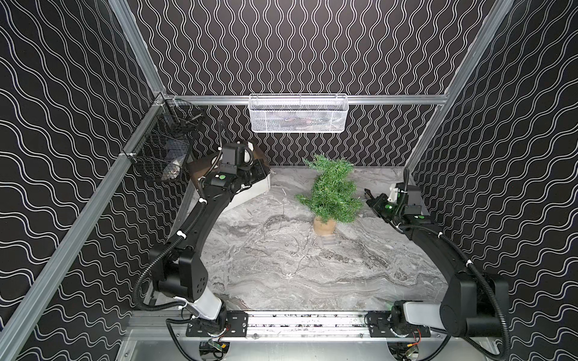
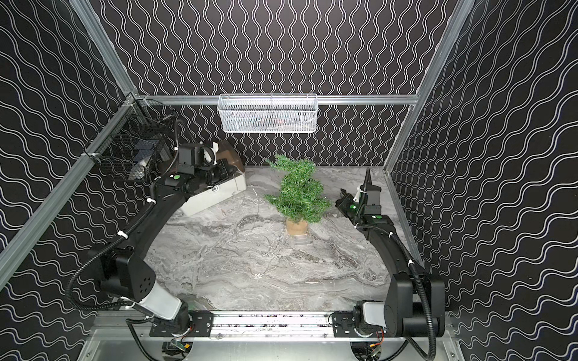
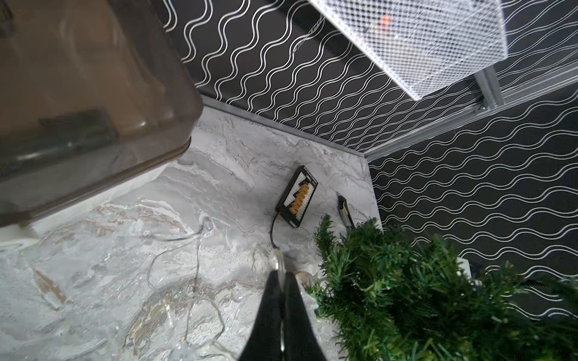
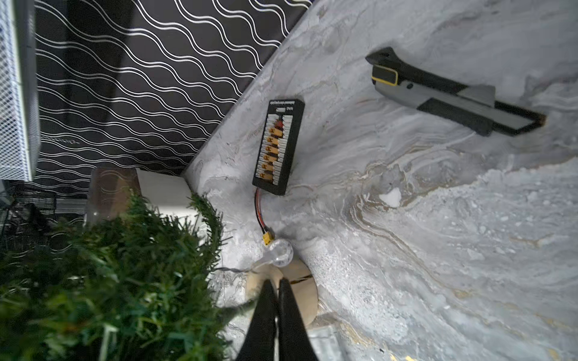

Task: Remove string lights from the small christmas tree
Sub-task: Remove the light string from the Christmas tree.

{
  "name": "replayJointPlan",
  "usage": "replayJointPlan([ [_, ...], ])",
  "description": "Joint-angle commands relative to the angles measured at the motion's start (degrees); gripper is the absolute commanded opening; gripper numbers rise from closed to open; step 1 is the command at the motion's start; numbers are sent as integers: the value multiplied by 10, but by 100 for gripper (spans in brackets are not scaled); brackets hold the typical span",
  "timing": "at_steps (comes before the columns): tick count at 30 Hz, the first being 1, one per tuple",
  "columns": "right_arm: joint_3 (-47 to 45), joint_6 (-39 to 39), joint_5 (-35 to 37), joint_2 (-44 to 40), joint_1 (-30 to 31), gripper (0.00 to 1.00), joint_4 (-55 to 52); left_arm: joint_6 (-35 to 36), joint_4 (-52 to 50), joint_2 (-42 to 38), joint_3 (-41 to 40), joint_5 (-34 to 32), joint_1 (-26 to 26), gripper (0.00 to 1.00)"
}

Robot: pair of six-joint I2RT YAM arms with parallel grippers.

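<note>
The small christmas tree [image 1: 331, 190] [image 2: 297, 193] stands upright on its tan burlap base [image 1: 325, 225] at the back middle of the marble table. The string lights [image 1: 294, 250] trail as thin wire over the table in front of it, and their clear box [image 1: 331, 240] lies by the base. My left gripper [image 3: 279, 271], up over the storage box left of the tree, is shut with a clear bulb and wire sticking out of its tips. My right gripper [image 4: 276, 283] [image 1: 369, 192] is shut close to the tree's right side. A clear bulb [image 4: 280, 253] hangs just beyond its tips; no wire shows between them.
A white storage box with a brown see-through lid [image 1: 250, 193] [image 3: 87, 93] sits at the back left. A black connector board [image 4: 278, 147] lies behind the tree, and a utility knife [image 4: 453, 93] lies to the right of it. A white mesh basket [image 1: 297, 114] and a black wire basket [image 1: 162, 147] hang on the walls.
</note>
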State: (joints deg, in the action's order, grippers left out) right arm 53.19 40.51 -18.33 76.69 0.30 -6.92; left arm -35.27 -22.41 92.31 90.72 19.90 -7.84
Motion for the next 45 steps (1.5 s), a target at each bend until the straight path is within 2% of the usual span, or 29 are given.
replayJointPlan([
  [1,29,-13,-2,7,-6,0,-24,10,-17,12,42,-5,0,2],
  [8,65,-26,-17,10,-12,0,-36,15,-42,62,156,-11,5,2],
  [17,96,-32,-10,6,-12,0,-32,-6,-67,167,363,30,0,2],
  [22,133,-34,8,14,-13,0,-31,-23,-51,187,401,37,-1,2],
  [29,136,-37,0,8,-13,0,-39,-35,-26,189,390,34,-5,2],
  [33,122,-55,-28,-13,-13,0,-54,-38,-44,223,444,25,-5,1],
  [34,121,-64,-37,-18,-13,1,-64,-44,-38,228,452,32,-7,1],
  [39,120,-94,-69,-36,-13,26,-94,-47,-24,248,477,32,-31,2],
  [45,120,-74,-80,-45,-13,33,-76,-62,-20,262,508,41,-45,2],
])
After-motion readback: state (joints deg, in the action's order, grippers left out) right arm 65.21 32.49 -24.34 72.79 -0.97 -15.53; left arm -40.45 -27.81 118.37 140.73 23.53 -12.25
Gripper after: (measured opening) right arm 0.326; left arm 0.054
